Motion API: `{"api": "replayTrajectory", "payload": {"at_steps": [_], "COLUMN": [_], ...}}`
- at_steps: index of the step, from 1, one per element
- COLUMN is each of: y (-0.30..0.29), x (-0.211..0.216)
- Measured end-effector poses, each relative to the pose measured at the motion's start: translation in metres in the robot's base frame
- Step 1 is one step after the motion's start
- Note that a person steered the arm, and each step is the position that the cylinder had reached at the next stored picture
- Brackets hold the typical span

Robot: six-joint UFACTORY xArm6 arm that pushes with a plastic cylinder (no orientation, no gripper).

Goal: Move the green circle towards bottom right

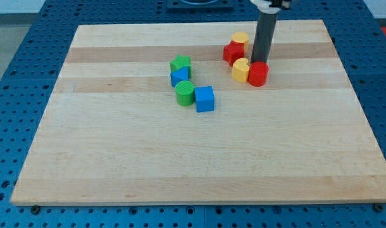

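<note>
The green circle (pixel 185 92) is a short cylinder left of the board's middle. A blue cube (pixel 205 99) touches its right side. A second blue block (pixel 180 77) sits just above it, with a green star-like block (pixel 180 64) above that. My tip (pixel 261 62) is far to the upper right of the green circle, inside the red and yellow cluster. It stands right behind a red cylinder (pixel 258 74).
Beside the red cylinder lies a yellow heart (pixel 241 69). A red block (pixel 233 52) and a yellow cylinder (pixel 240 38) sit above them. All blocks rest on the wooden board (pixel 180 158), which lies on a blue perforated table (pixel 16 76).
</note>
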State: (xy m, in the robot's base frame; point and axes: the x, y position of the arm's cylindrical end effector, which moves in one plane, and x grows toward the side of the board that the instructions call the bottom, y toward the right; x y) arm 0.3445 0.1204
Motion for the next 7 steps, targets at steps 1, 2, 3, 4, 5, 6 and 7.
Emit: {"api": "replayTrajectory", "payload": {"at_steps": [1,2,3,4,5,6,7], "y": [0.0,0.005,0.021,0.044,0.049,0.038,0.021], "x": [0.019,0.03,0.035,0.043,0.056,0.055,0.049]}}
